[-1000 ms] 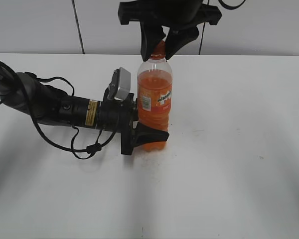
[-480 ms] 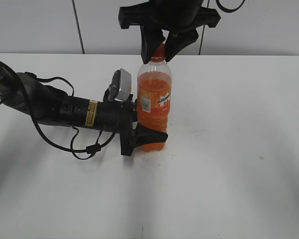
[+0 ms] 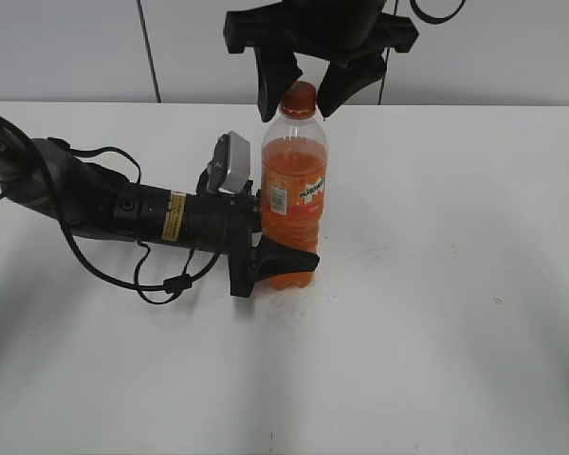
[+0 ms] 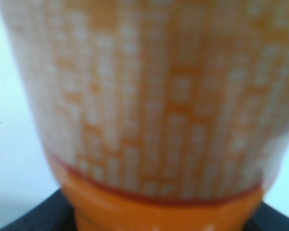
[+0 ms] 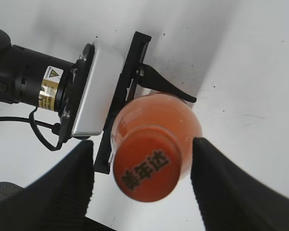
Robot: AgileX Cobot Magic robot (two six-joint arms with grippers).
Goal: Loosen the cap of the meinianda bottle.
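White table (image 3: 436,313), grey wall behind. Tall clear plastic meinianda bottle (image 3: 294,190) of orange drink stands centre frame, left gripper (image 3: 266,256) clamped low on it. Right gripper (image 3: 299,81) spread, clear of small ribbed orange cap (image 3: 299,95). Full, heavy, slick-walled; take hold on cap ribs.

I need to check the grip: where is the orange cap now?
In the exterior view the cap sits on the upright meinianda bottle, centre top, between the right gripper's open jaws, apparently not touched by them.
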